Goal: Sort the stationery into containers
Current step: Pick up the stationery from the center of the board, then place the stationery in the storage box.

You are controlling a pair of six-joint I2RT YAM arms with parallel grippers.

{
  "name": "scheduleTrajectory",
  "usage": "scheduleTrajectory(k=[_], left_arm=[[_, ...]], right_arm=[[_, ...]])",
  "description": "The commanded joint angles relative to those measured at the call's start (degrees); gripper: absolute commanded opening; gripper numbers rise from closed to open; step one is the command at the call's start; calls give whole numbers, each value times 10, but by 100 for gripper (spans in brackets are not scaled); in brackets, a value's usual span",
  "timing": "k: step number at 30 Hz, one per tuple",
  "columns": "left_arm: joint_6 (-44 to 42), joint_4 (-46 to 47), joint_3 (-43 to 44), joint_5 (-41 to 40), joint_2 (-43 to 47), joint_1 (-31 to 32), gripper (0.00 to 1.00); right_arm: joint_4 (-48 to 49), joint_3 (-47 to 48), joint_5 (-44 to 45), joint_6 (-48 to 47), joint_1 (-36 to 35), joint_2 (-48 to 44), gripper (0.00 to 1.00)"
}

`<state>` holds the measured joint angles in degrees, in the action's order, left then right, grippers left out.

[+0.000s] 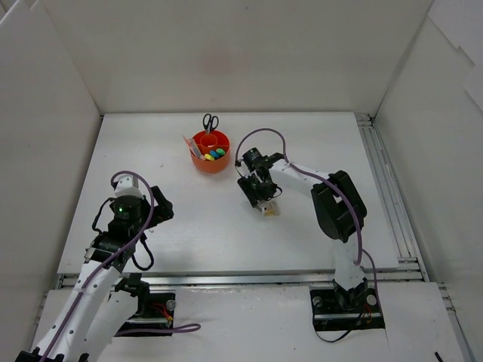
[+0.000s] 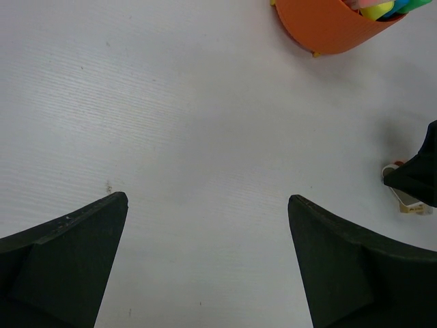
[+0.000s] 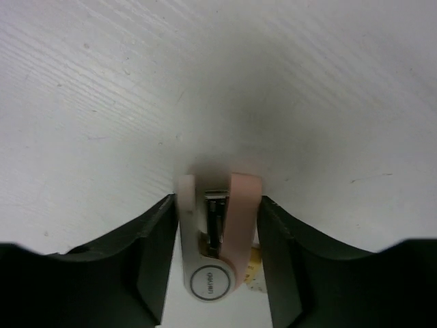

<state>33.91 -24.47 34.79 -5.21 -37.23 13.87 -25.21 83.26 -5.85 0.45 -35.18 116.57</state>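
My right gripper [image 1: 264, 204] is shut on a small pink and white stapler [image 3: 218, 239], one finger pressed on each side, low over the table right of centre. A small yellowish piece [image 3: 254, 273] shows just to the right of the stapler. The orange organiser [image 1: 210, 161] stands at the back middle with blue, green and yellow highlighters [image 1: 216, 154] and thin pens inside. Black-handled scissors [image 1: 210, 122] stand at its far side. My left gripper [image 1: 160, 205] is open and empty over bare table at the near left; in its wrist view [image 2: 208, 198] nothing lies between the fingers.
White walls close the table on the left, back and right. A metal rail [image 1: 381, 188] runs along the right edge. In the left wrist view the organiser [image 2: 334, 27] is at the top right and the right gripper [image 2: 418, 179] at the right edge.
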Motion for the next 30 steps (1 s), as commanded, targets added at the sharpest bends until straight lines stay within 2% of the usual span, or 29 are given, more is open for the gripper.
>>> scheduleTrajectory(k=[1,2,3,7,13,19,22,23,26,30], left_arm=[[6,14,5,-16,4,2,100],[6,14,5,-16,4,2,100],[6,14,5,-17,4,2,99],[5,14,7,-17,1,2,100],[3,19,13,-17,-3,2,100],[4,12,18,-28,1,2,100],[4,7,21,-36,7,2,100],[4,7,23,-37,9,2,100],[4,6,27,-43,9,2,99],[6,3,33,-52,4,2,100]], right_arm=[[-14,18,-10,17,5,-10,43],[-16,17,-10,17,5,-12,38],[-17,17,-14,15,5,-13,25],[-15,20,-20,11,5,-30,9],[-1,60,-17,2,6,-68,6],[118,74,-21,-18,5,-128,4],[227,63,-30,-19,5,-154,5],[317,40,-51,-22,5,-159,5],[484,7,-92,-40,5,-167,10],[603,25,-92,-60,5,-132,9]])
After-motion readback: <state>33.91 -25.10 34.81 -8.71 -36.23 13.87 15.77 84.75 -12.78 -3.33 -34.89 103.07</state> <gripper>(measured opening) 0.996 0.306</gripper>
